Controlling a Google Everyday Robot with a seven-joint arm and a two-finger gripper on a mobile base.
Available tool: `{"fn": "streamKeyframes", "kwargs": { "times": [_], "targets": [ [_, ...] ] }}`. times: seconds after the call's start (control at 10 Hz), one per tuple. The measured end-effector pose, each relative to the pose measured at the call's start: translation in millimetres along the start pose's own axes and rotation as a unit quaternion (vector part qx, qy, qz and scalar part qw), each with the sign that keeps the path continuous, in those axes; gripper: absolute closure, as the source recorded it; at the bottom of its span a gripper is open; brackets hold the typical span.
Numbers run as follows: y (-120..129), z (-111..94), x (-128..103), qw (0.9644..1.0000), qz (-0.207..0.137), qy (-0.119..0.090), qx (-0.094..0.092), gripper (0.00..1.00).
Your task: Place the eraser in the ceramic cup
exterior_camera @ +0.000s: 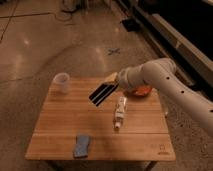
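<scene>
The eraser (pixel 102 93), a flat black block with pale stripes, hangs tilted above the middle of the wooden table (pixel 60 125). My gripper (pixel 113 80) is shut on its upper right end, at the end of the white arm (pixel 165 80) coming in from the right. The ceramic cup (pixel 61 82), small, white and upright, stands near the table's far left corner, well to the left of the eraser.
A white tube-shaped bottle (pixel 119 112) lies on the table below the eraser. A blue sponge-like block (pixel 81 145) sits near the front edge. An orange-red bowl (pixel 139 91) is at the far right, partly hidden behind my arm. Bare floor surrounds the table.
</scene>
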Motion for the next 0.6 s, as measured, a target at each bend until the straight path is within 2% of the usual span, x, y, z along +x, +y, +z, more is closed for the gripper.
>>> {"fn": "streamKeyframes", "kwargs": {
  "times": [0.4,0.6],
  "targets": [
    [-0.1,0.1,0.4,1.0000,0.000,0.000,0.000,1.00],
    [-1.3,6.1,9.7,0.9999,-0.006,0.011,0.001,1.00]
  ]
}}
